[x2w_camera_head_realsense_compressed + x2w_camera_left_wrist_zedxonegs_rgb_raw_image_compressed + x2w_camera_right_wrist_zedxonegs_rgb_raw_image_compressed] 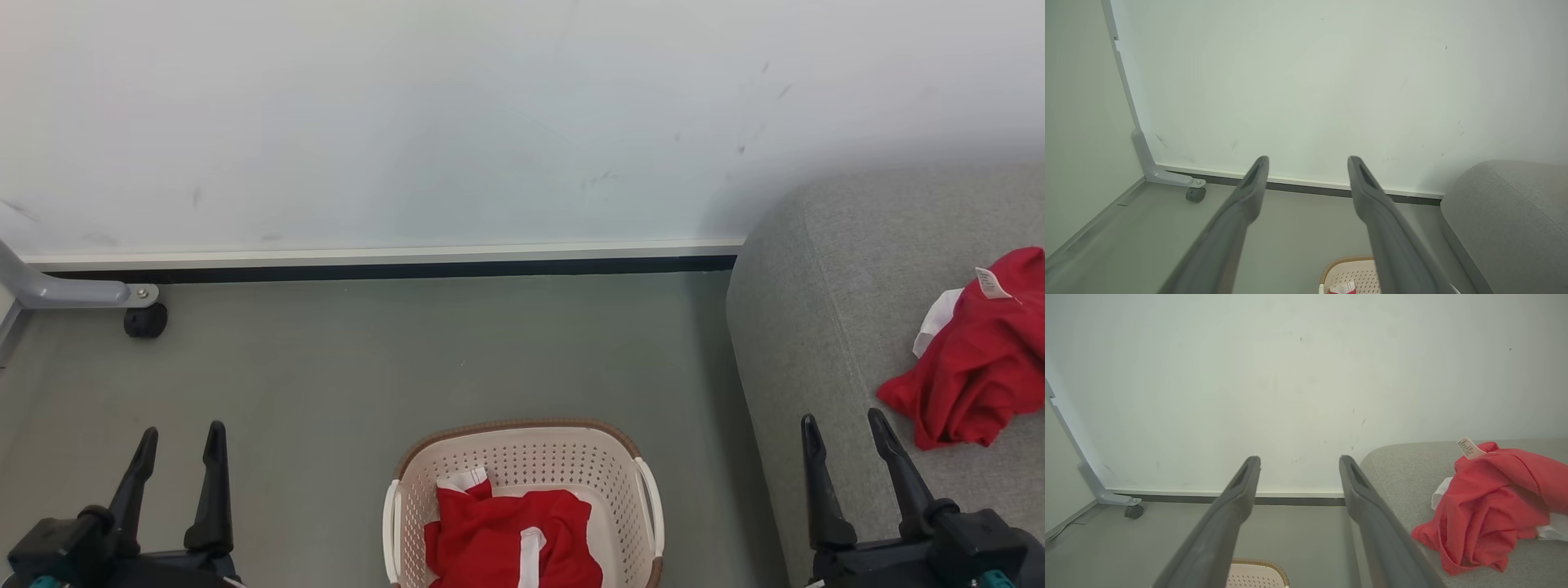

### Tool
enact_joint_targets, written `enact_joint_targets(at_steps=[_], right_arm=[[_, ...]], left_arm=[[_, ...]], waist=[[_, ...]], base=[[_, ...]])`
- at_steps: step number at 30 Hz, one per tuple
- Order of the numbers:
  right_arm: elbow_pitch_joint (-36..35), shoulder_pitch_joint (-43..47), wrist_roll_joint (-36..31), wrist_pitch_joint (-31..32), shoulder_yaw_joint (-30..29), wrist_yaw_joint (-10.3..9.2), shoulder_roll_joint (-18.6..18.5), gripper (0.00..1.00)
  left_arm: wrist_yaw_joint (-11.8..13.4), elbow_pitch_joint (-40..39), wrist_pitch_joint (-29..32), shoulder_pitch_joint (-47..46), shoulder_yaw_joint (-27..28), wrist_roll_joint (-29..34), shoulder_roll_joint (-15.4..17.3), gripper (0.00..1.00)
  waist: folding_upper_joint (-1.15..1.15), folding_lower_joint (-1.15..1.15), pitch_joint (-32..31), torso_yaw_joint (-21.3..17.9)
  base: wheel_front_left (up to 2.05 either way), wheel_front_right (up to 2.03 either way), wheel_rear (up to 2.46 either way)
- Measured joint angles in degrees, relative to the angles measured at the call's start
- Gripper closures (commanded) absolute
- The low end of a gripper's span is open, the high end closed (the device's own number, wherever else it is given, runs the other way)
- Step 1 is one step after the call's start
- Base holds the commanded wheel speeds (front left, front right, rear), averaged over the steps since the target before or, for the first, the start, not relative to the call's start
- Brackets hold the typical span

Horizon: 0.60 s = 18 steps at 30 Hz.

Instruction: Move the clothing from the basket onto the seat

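**Wall** (408, 122): pale and scuffed, takes up the upper half of the head view.

**Floor** (367, 359): grey-green, running from the wall's dark base strip toward the robot.

**Seat** (816, 310): light grey with a rounded corner, on the robot's right. The picture's right edge cuts it off, so its full extent can't be judged.

**Basket** (522, 453): cream, perforated, brown rim. It stands on the floor straight ahead between the two arms, near the seat's corner. Likely set there so either arm can reach in and swing a short way to the cushion. Its near part runs off the bottom edge.

**Garment on the seat** (971, 367): crumpled red heap with white trim at its left, partly out of frame. By my reading, half the job is done.

**Garment in the basket** (498, 539): bunched red with a white stripe, its lower part cut off. Can't tell whether anything lies beneath it.

**Left gripper** (183, 428): low left over bare floor, fingers spread wide with nothing between them.

**Right gripper** (842, 416): low right over the seat, by its left edge, also spread and empty. It is near the heap but apart from it. Both look parked at ready, so a reach into the basket seems next.

**Caster** (145, 320): sits under a grey metal foot (73, 290) at far left. The foot carries an upright pale panel, seen in the wrist views.

**Label** (992, 283): white tag on the seat's garment, print too small to read.
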Motion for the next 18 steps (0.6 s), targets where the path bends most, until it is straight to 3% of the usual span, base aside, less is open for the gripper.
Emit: enact_joint_targets(at_steps=[18], right_arm=[[1.6, -0.9, 0.4, -2.0, 1.0, -0.33, 0.1, 0.00]], left_arm=[[-2.0, -0.5, 0.0, 0.8, 2.6, 2.8, -1.8, 0.00]], waist=[[0.00, 0.00, 0.1, -1.0]], base=[[0.00, 0.00, 0.00]])
